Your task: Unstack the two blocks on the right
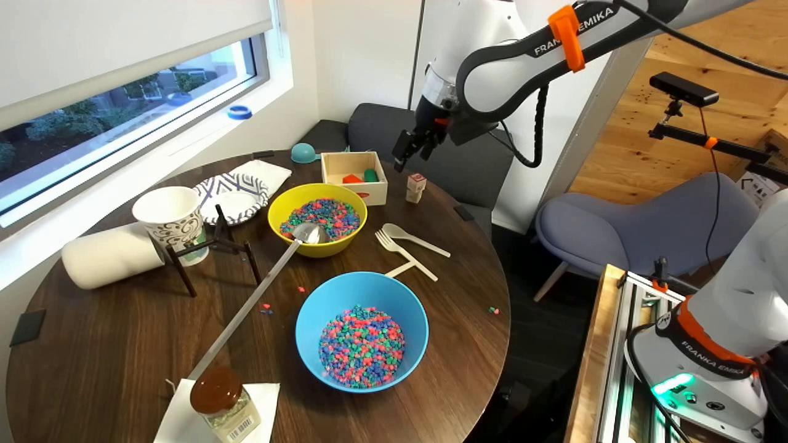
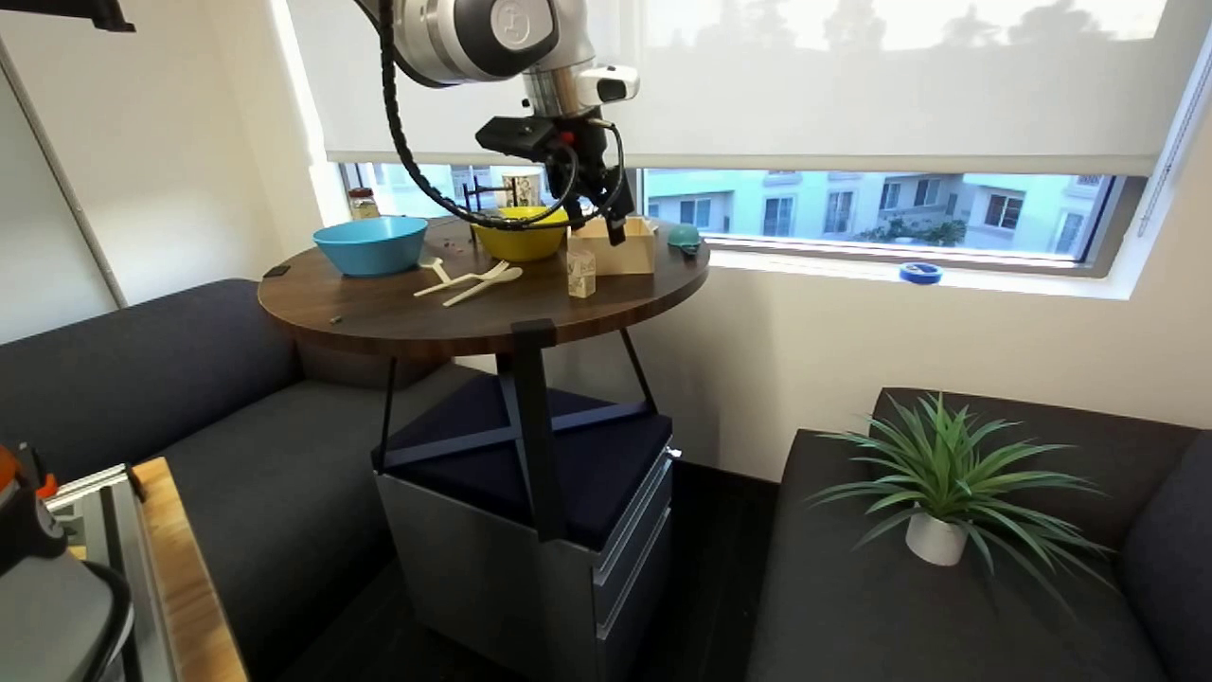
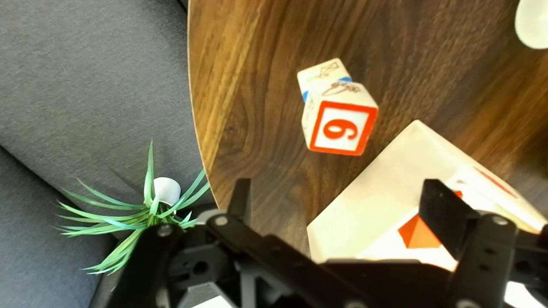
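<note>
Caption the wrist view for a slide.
Two stacked pale wooden blocks, a red-framed numeral on top, stand beyond the open black gripper.

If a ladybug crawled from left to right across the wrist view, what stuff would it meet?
Potted plant → two stacked blocks → orange piece inside the pale box → rounded end of the pale spoon.

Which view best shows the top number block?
The wrist view: the top number block appears largest there, its red numeral clear. Both exterior views show it small, stacked on the lower block, with no readable numeral.
</note>
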Robot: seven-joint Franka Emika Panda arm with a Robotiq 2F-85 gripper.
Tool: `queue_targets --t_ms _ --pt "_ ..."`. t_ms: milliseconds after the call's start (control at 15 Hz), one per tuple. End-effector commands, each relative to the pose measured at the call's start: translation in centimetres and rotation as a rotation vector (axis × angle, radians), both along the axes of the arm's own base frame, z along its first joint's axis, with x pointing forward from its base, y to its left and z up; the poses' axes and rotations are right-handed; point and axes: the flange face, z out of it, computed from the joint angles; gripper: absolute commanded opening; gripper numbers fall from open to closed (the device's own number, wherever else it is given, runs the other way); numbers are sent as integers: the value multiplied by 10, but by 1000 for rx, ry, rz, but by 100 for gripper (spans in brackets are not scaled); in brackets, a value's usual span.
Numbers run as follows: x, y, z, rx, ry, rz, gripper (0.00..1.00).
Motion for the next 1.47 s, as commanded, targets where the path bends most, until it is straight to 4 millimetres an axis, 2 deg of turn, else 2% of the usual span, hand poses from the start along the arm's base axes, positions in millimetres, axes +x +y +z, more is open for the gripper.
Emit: queue_targets --t_ms 0,267,733,800,933,1000,1067,1133,1400 --pt "8 6 -6 49 9 9 100" --pt "8 12 -9 68 53 22 100" --pt "2 6 -11 45 143 12 100" --pt "2 6 -12 42 152 12 96" --pt "2 4 -15 35 157 8 71" --pt "3 4 -15 31 156 9 71" --pt "3 3 -16 27 156 10 64" --pt "3 3 -16 25 157 11 54" --pt "2 5 -14 21 170 10 24"
